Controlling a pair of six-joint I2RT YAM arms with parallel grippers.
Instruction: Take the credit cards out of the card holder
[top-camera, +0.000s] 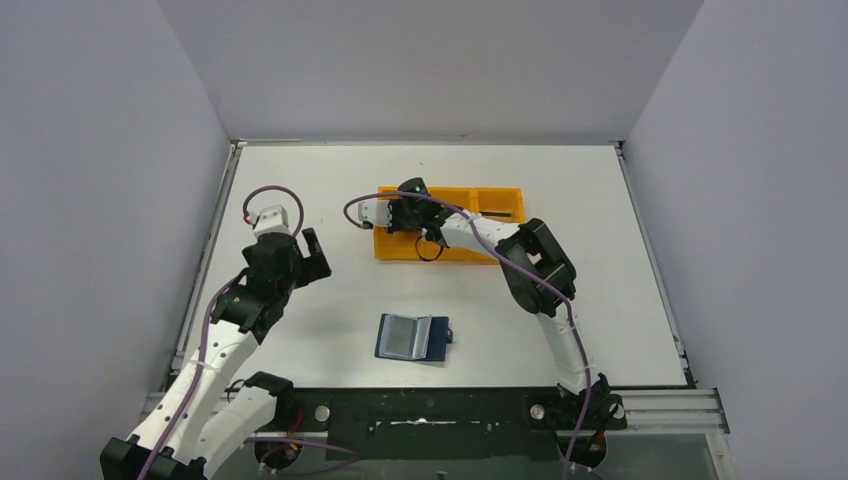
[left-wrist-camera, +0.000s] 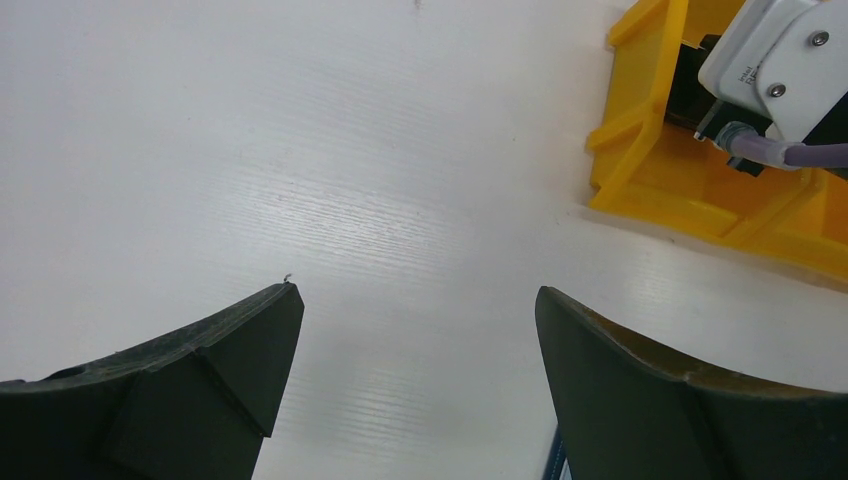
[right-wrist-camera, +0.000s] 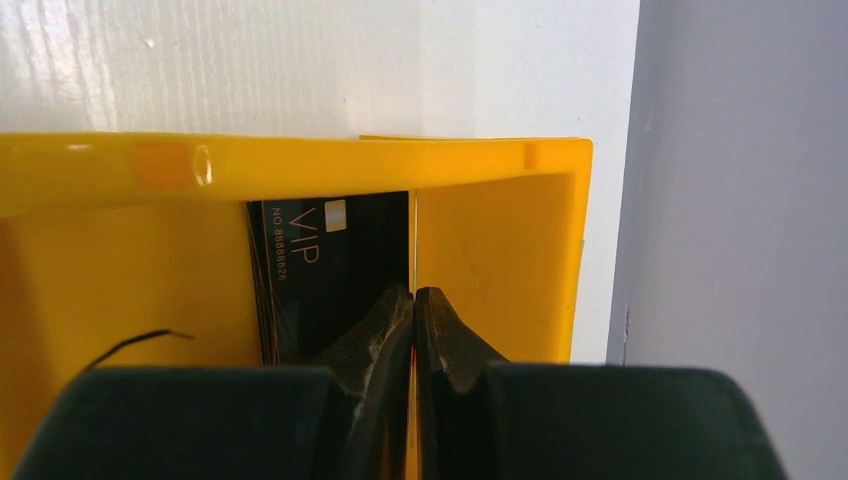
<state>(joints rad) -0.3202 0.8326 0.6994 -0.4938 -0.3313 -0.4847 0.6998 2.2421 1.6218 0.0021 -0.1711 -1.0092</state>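
Left gripper (left-wrist-camera: 415, 292) hung wide open over bare worktop (left-wrist-camera: 300, 150) on the left side, holding nothing. A corner of the orange tray (left-wrist-camera: 640, 150) showed ahead and to its right.

Nearest the arm bases, the card holder (top-camera: 412, 337) lay opened flat, about midway between the two arms. It had a dark navy border and a lighter blue-grey inside in two panels. A small dark closing tab (top-camera: 449, 333) stuck out at its right edge. Whether its pockets held a card could not be told from above. Open worktop lay on all sides of it, and both grippers were well apart from it.

Farther back was a clear strip of worktop, then the tray.

Right gripper (right-wrist-camera: 412, 300) was down inside the tray's left-end compartment with its fingertips pressed together. A thin bright sliver showed between the fingers lower down; it could not be told whether it was a card edge. A dark card (right-wrist-camera: 330, 270) with gold "VIP" lettering and a number lay in the same compartment, just left of the fingers and partly hidden by them. Its left edge looked layered; the count was unclear. A tray wall rose close on the fingers' other side, so room was tight there.

Beyond the tray was more white worktop, then its back edge against the grey wall.
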